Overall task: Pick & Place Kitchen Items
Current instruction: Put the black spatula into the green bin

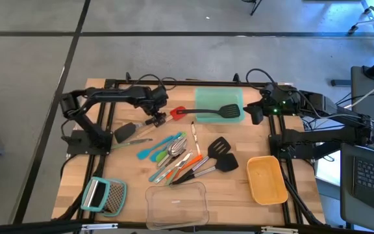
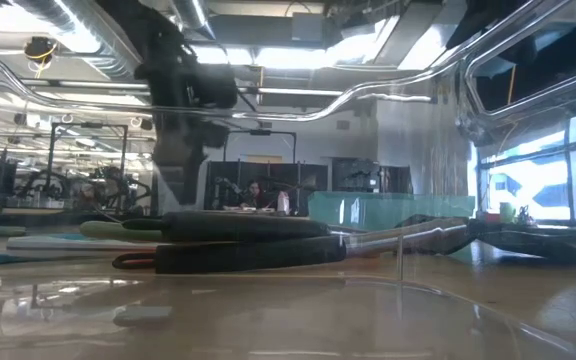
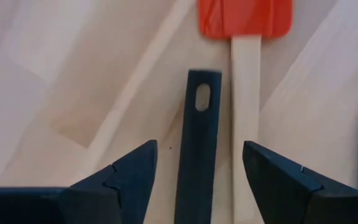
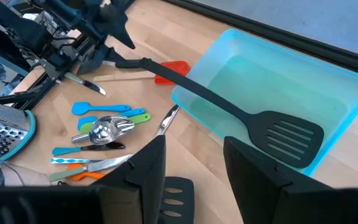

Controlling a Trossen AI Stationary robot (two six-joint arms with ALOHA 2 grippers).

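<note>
The black slotted spatula (image 1: pixel 208 113) lies with its head inside the teal container (image 1: pixel 219 96) and its handle slanting over the rim. Beyond the handle's end, the left gripper (image 3: pixel 197 163) stands wide around another spatula's handle, not touching. The right gripper (image 4: pixel 191 155) hovers beside the container, parted, empty.

— What sits around the wooden table (image 1: pixel 239 188)?
— A teal container (image 1: pixel 219 99) at twelve o'clock, a yellow container (image 1: pixel 267 179) at four, a clear container (image 1: pixel 177 203) at six.
— And at eight?
— A box grater with teal trim (image 1: pixel 104 195).
</note>
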